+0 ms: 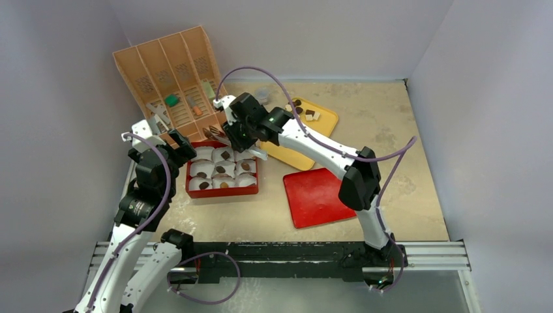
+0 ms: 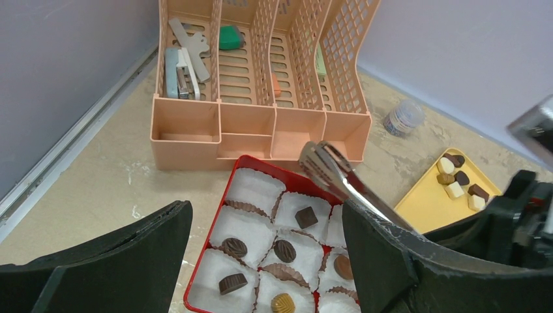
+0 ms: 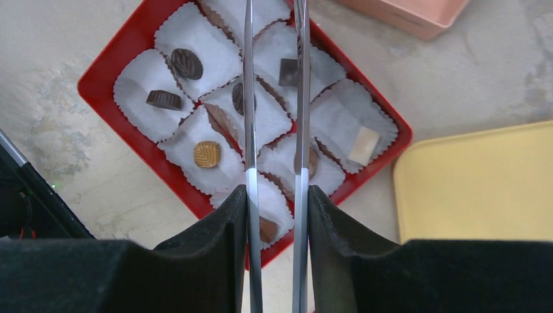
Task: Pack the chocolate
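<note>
1. Chocolate pieces (image 3: 186,63), mostly dark with one golden and one white, sit singly in white paper cups (image 3: 339,120) inside the red box (image 1: 222,193). More lie on the yellow tray (image 3: 476,189) just beside it.
2. The right gripper (image 3: 274,195) is clamped on metal tongs (image 2: 339,179), whose blades hang over the box. Seen from the left wrist, the tips look empty.
3. The left gripper (image 2: 266,212) hovers near the box, spread wide and holding nothing.
4. Each piece looks light, rigid and smooth, so it is likely to slip or scuff. A gentle pinch across opposite sides, low on the body, seems safest.
</note>
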Controlling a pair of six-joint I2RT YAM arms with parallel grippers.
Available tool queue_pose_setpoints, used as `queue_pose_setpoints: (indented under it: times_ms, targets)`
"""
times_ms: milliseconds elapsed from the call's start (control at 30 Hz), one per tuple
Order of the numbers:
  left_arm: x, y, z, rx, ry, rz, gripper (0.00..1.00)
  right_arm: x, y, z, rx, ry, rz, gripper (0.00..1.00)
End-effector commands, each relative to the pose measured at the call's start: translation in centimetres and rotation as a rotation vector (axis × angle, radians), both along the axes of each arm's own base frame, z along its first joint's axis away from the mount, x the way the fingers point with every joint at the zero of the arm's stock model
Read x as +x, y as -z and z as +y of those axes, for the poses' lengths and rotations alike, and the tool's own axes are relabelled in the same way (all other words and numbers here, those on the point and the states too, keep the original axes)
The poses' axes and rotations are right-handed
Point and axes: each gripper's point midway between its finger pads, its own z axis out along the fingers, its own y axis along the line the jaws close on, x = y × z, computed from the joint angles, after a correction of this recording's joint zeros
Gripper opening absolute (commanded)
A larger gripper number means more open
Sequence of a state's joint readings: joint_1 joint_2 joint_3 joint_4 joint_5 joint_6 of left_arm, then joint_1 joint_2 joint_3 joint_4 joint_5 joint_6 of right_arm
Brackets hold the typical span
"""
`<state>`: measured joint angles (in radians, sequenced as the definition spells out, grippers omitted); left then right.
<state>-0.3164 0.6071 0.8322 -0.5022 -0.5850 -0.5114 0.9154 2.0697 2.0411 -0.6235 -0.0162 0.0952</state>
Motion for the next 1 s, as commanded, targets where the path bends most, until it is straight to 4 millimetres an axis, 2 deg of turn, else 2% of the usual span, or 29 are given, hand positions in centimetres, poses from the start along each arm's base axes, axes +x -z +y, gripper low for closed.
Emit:
queue_pose_setpoints:
  times_ms: [0, 467, 667, 967]
  targets:
    - [0.0, -2.1, 0.3, -0.005, -0.012, -0.06, 0.84, -0.6, -3.1, 3.0, 0.11, -0.043, -0.031, 0.32]
    - [0.1, -2.0, 0.2, -0.004, -0.011, -0.058, 0.84, -2.2, 0.6, 6.0, 0.091, -0.108, 0.06, 0.34]
    - [0.1, -1.9, 0.2, -0.003, -0.009, -0.054, 0.84, -1.9, 2.3, 5.8, 0.05, -0.087, 0.076, 0.35]
    - [0.3, -1.9, 0.0, -0.004, -0.004, -0.053, 0.84, -1.7, 3.5, 5.6, 0.014, -0.074, 0.087, 0.38]
